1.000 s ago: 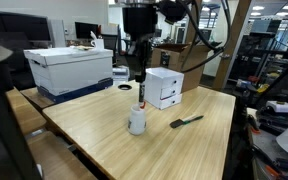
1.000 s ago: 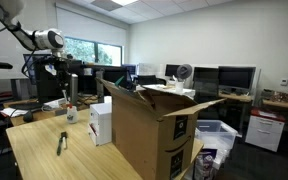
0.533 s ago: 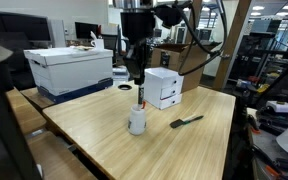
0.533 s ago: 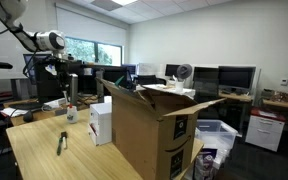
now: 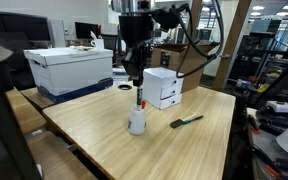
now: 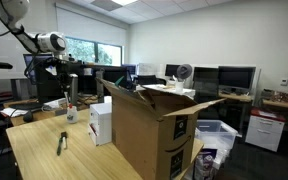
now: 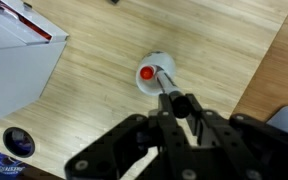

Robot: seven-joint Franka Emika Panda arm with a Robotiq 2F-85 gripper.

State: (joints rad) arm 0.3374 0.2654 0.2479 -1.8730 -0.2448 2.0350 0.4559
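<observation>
Black-topped marker (image 7: pixel 165 78) pinched in my gripper (image 7: pixel 180 104), jaws narrow around it, pale body over white cup (image 7: pixel 160 60) on wooden table (image 7: pixel 94 115).

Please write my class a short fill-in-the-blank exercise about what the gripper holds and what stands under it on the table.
1. The gripper is shut on a marker whose upper end is ____.
2. The cup right below that marker is ____ in colour.
3. The cup stands on a table with a top made of ____.
Missing words: black; white; wood.
</observation>
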